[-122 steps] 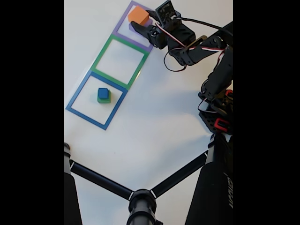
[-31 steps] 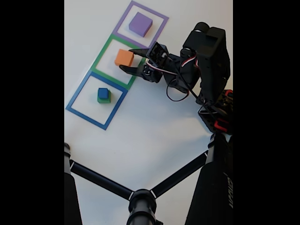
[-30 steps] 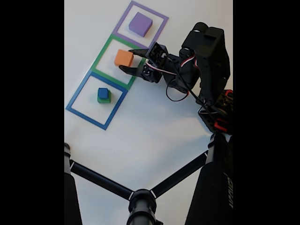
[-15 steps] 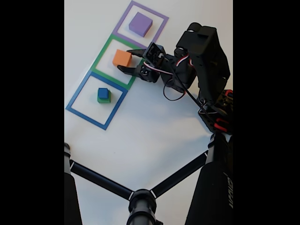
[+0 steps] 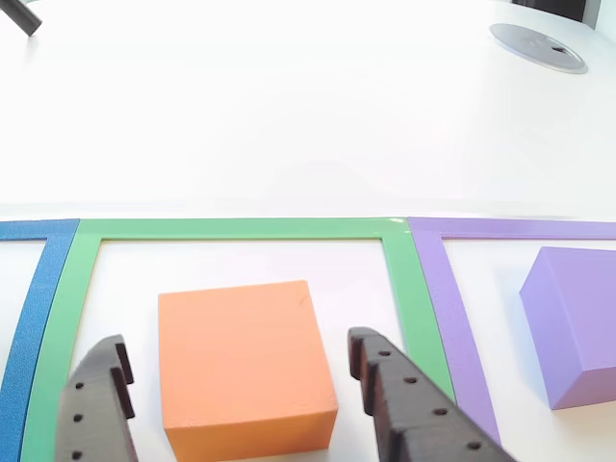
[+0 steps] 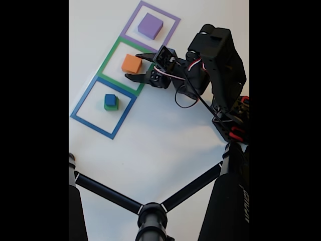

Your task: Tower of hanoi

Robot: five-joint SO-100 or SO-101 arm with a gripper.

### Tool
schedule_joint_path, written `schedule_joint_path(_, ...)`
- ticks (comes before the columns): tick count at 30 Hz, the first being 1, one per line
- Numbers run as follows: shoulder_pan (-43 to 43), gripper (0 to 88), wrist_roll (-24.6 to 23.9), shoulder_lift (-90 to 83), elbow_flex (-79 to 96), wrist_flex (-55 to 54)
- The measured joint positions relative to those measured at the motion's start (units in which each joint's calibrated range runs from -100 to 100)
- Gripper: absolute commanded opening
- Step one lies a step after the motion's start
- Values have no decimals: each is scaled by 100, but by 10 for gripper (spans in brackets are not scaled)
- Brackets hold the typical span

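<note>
A white table (image 6: 160, 130) seen from above in the fixed view, with black tripod legs (image 6: 115, 196) crossing the lower part of the picture. A black robot arm (image 6: 215, 65) reaches in from the right side. On the table lie three flat square outlines in a diagonal row: a purple outline (image 6: 170, 15) at the top, a green outline (image 6: 108, 57) in the middle, and a blue outline (image 6: 83, 103) at the bottom left.

The purple block (image 6: 150, 25), the widest, sits inside the purple outline, well apart from the arm's fingers. The orange block (image 6: 132, 64) rests flat on the table inside the green outline. The gripper (image 6: 131, 66) is spread wide around the orange block, one dark finger on each side; in the other view the gripper (image 5: 236, 371) shows clear gaps between each fingertip (image 5: 371, 356) and the orange block (image 5: 241, 361), so the block is released, not clasped. That close view also shows the purple block (image 5: 577, 322) to the right, past the green outline (image 5: 231, 229).

Inside the blue outline, the green block (image 6: 111, 106) sits with the small blue cube (image 6: 110, 99) stacked on top of it
</note>
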Motion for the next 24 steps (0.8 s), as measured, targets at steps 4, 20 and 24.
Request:
schedule_joint_path(4,23,303,0,-878,319,516)
schedule_joint_path(20,609,146,0,-6788,930,5683)
schedule_joint_path(24,609,98,0,-7961,584,7304)
